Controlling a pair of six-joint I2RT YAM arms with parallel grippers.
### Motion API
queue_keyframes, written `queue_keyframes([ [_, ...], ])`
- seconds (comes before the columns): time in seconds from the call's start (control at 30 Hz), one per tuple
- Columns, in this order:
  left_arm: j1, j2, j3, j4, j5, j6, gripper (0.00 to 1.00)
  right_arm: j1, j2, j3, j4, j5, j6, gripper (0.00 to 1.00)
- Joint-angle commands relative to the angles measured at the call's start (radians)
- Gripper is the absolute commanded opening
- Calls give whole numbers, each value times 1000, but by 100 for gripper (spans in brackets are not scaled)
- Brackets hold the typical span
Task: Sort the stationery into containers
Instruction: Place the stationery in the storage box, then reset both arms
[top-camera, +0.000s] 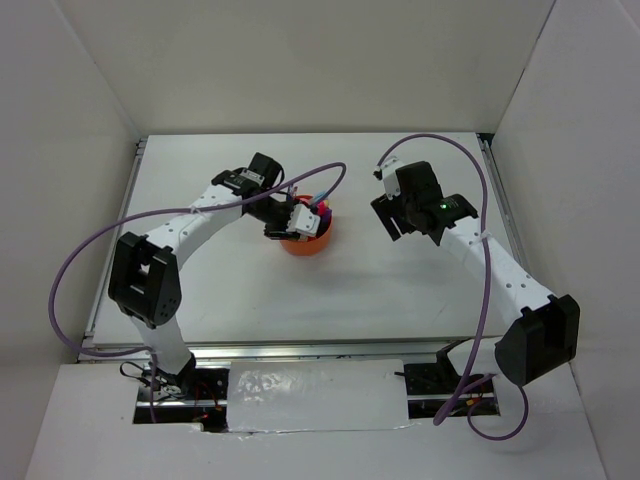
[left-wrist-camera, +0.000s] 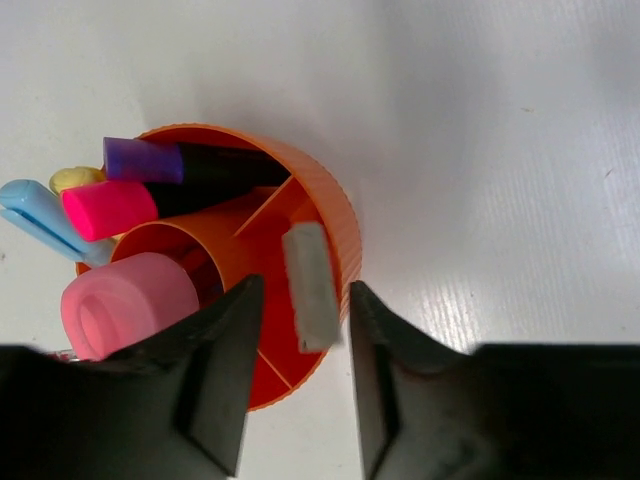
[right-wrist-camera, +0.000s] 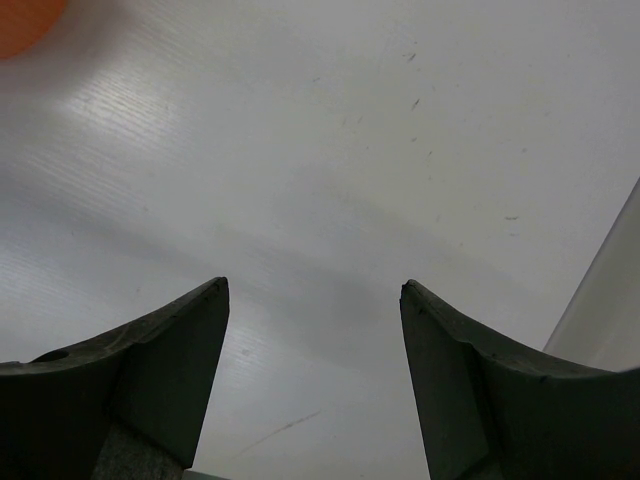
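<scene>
The round orange organizer (top-camera: 305, 243) stands mid-table. In the left wrist view its rim (left-wrist-camera: 335, 205) holds a purple-black marker (left-wrist-camera: 180, 162), a pink-black marker (left-wrist-camera: 120, 205), a light blue pen (left-wrist-camera: 40, 215), a yellow cap (left-wrist-camera: 75, 178) and a pink cylinder (left-wrist-camera: 125, 300). My left gripper (top-camera: 298, 222) hovers right above it, jaws apart (left-wrist-camera: 305, 283). The grey-white eraser (left-wrist-camera: 312, 260) is dropping, just let go, above an outer compartment between the jaws, a gap on each side. My right gripper (top-camera: 393, 215) is open and empty (right-wrist-camera: 315, 285) over bare table to the organizer's right.
White walls enclose the table on the left, back and right. The right wall's edge (right-wrist-camera: 600, 300) shows near the right gripper. A corner of the organizer (right-wrist-camera: 25, 18) shows at the top left of the right wrist view.
</scene>
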Motion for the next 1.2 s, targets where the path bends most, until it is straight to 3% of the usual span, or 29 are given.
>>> queue_keyframes([
  [0.0, -3, 0, 26, 33, 15, -8, 55, 8, -4, 40, -15, -6, 7, 76],
  [0.13, -9, -35, 7, 65, 8, -33, 61, 10, -5, 36, -14, -12, 11, 76],
  [0.27, -20, -97, -11, 110, -5, -71, 60, 13, -12, 35, -14, -10, 14, 76],
  [0.37, -8, -176, -10, 146, 8, -189, 57, 11, -19, 35, -14, -9, 20, 75],
  [0.43, 24, -276, -19, 221, -39, -491, 57, 8, -38, 21, -5, -13, 29, 76],
  [0.53, 92, -330, -39, 292, -111, -759, 70, -4, -45, 6, 5, -32, 56, 76],
  [0.57, 160, -341, -37, 286, -125, -883, 99, -19, -41, 1, 9, -52, 70, 77],
  [0.6, 196, -353, -36, 251, -149, -930, 99, -28, -36, 1, 11, -62, 98, 77],
  [0.63, 271, -354, -39, 237, -174, -1029, 99, -51, -22, 0, 14, -79, 110, 94],
  [0.67, 296, -351, -42, 223, -218, -1065, 99, -62, -18, -2, 26, -111, 125, 98],
  [0.7, 319, -335, -40, 197, -305, -1077, 99, -74, -6, -2, 34, -122, 144, 100],
  [0.77, 394, -298, -46, 119, -347, -1106, 99, -105, 24, -5, 63, -139, 191, 100],
  [0.93, 612, -288, -183, 163, -277, -1152, 99, -165, 108, 4, 101, -159, 254, 100],
  [1.17, 698, -259, -261, 251, -321, -1177, 99, -265, 180, -3, 124, -201, 261, 100],
])
